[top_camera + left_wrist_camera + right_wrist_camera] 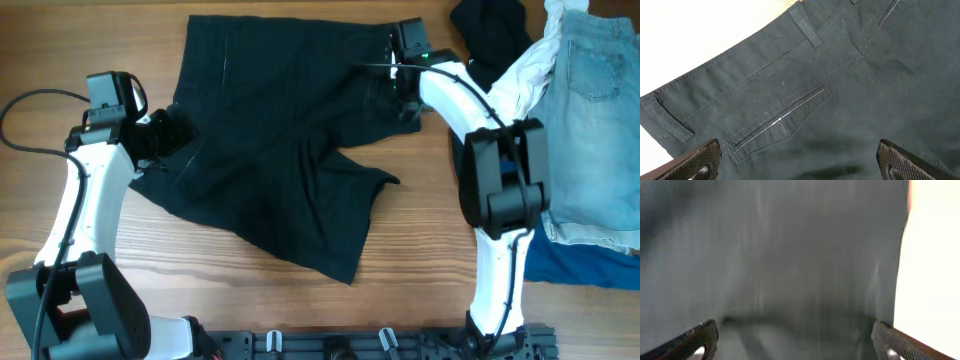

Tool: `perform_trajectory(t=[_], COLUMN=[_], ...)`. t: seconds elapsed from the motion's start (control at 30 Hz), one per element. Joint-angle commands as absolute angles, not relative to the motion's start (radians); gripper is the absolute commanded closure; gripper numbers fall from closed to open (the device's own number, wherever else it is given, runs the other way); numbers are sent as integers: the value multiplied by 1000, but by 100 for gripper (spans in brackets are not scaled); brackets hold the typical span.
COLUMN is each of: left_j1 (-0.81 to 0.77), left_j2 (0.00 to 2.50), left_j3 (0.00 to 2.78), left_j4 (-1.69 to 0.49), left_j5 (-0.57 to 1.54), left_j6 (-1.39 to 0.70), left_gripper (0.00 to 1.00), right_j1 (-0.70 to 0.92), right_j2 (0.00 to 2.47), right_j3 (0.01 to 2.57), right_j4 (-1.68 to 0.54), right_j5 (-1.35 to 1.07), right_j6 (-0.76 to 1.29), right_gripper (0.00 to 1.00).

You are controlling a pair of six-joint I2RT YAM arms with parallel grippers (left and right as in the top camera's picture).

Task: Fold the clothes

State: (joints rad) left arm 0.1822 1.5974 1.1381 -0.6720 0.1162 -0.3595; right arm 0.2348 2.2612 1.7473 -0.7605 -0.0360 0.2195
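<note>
A pair of black shorts (280,150) lies spread flat on the wooden table, legs pointing toward the right. My left gripper (170,135) is open over the left edge near the waistband. In the left wrist view its fingers (797,160) straddle the cloth (790,75) just below a welt pocket (780,122) and belt loops. My right gripper (395,80) is open over the shorts' upper right corner. The right wrist view is blurred, and the open fingers (795,340) hover over dark cloth (790,255) next to its right edge. No white label shows.
A pile of other clothes sits at the right: a black garment (490,30), a white one (522,75), light-denim shorts (600,120) and a bright-blue piece (580,265). Bare wood (200,270) shows in front of the shorts.
</note>
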Motion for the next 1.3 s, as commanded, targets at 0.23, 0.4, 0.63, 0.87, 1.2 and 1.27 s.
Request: perform_trajectory(t=[0.23,0.4,0.63,0.87,1.2,1.27], left_j1=[178,178,177,175,174,174], left_j2=[1603,1606,1633,1663,1682,1682], left_j3=[1143,1125,1090,1069,1063,1063], left_j4=[-724,-729,-712,-704,-700,-700], left_j5=[102,102,99,99,99,99], left_j6=[-343,-343,-340,-340,-340,-340], left_gripper=[0,0,0,0,7,8], right_j1=[262,285,284,284,252,229], right_j2=[1980,1980,1980,1980,1935,1934], right_j3=[1679,1449,1233,1230,1230,1230], right_j4=[-1210,-1092,-856,-818,-821,-801], right_j5=[-205,-222,-287,-299,-232,-97], right_j6=[208,209,243,238,239,250], right_gripper=[0,1,4,33,96,96])
